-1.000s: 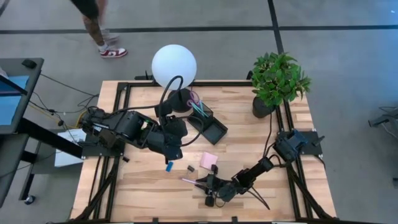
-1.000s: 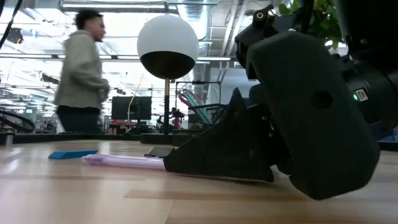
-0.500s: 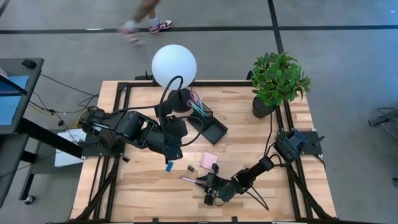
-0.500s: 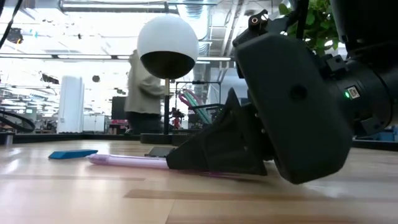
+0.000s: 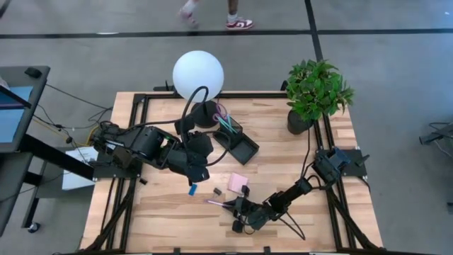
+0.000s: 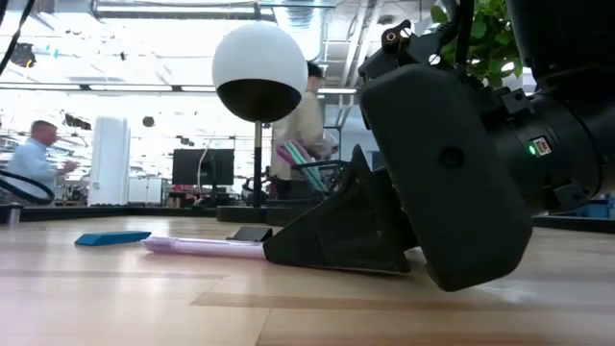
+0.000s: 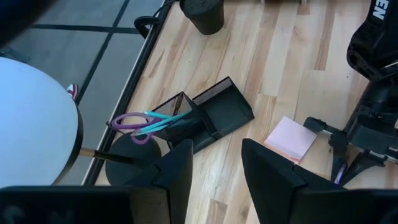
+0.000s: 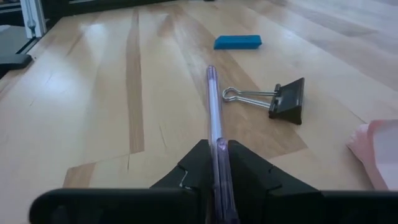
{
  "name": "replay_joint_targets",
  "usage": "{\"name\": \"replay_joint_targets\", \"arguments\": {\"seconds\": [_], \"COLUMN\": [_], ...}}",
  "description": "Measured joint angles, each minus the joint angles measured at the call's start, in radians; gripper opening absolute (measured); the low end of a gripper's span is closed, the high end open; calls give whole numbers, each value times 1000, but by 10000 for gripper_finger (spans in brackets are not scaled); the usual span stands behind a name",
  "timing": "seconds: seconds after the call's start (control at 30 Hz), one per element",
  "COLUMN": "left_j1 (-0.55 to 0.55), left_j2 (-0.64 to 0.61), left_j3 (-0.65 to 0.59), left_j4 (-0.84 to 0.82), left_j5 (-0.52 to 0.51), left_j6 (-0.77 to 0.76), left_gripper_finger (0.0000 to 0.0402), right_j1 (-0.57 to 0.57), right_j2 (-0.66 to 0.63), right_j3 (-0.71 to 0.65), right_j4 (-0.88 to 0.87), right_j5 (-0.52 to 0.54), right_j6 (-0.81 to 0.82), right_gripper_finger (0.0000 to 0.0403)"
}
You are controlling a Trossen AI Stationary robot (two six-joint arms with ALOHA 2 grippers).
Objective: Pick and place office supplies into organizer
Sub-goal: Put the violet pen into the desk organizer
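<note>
My right gripper (image 5: 236, 207) is low near the table's near edge, shut on a thin purple pen (image 5: 216, 203). A black clip (image 8: 283, 99), a tiny blue block (image 8: 237, 42) and the pink sticky-note pad (image 5: 238, 183) lie on the wood just beyond it. The black organizer (image 5: 244, 147) stands at the far middle. Purple-handled scissors (image 7: 132, 122) and teal pens (image 7: 169, 118) stick up from its cup section. My left gripper (image 5: 196, 172) hovers open and empty to the left of the pad, above the blue block (image 5: 192, 189). My right gripper pinches the purple pen between its two fingers near the pen's near end (image 8: 219, 149). The fingers come low from the table's right, slanting down, and lie along the pen. The pen sticks out ahead about level, at table height (image 6: 202, 247). I cannot tell whether its free end touches the wood.
A lamp with a white globe (image 5: 198, 74) and a round black base stands by the organizer. A potted plant (image 5: 316, 91) stands at the far right corner. People move in the room beyond the table (image 6: 303, 125). Bare wood lies to the left and right of the items.
My right gripper, still shut on the pen, has barely moved. The pen's free end has barely moved either. A person has walked past beyond the table's far edge.
</note>
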Motion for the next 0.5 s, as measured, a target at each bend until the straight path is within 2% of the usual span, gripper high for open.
{"name": "replay_joint_targets", "arguments": {"seconds": [0.17, 0.5], "left_j1": [0, 0], "left_j2": [0, 0], "left_j3": [0, 0], "left_j4": [0, 22], "left_j5": [0, -9], "left_j6": [0, -55], "left_gripper_finger": [134, 134], "right_j1": [1, 7], "right_j2": [0, 5], "right_j3": [0, -3], "right_j4": [0, 43], "right_j5": [1, 41], "right_j6": [7, -18], "right_gripper_finger": [30, 28]}}
